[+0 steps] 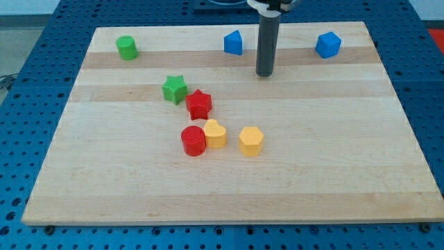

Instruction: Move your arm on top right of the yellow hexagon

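The yellow hexagon (251,141) sits near the middle of the wooden board (333,173). My tip (264,73) stands above it and slightly to the view's right, well apart from it, between the two blue blocks. A yellow heart-shaped block (216,133) lies just left of the hexagon, touching a red cylinder (193,141).
A red star (199,104) and a green star (175,89) lie up-left of the yellow blocks. A green cylinder (127,48) is at the top left. A blue block (234,43) sits left of the rod, a blue hexagon-like block (328,44) at the top right.
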`<state>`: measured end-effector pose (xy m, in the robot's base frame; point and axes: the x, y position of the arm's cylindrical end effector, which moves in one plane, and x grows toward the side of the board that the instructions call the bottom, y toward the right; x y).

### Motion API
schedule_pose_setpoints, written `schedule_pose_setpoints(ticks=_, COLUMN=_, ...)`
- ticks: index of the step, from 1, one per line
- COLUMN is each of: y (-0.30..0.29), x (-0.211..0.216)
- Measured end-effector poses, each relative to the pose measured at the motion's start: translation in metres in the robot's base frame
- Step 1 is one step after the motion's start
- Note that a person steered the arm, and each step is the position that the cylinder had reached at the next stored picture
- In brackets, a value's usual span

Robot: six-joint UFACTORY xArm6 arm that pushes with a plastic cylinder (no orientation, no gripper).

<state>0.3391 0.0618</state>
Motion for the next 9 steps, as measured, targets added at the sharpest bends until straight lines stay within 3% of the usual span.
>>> schedule_pose_setpoints(ticks=2, y=-0.002, x=0.001)
schedule_pose_setpoints(ticks=4, y=-0.001, x=0.049)
schedule_pose_setpoints(ticks=9, y=0.000, x=0.095)
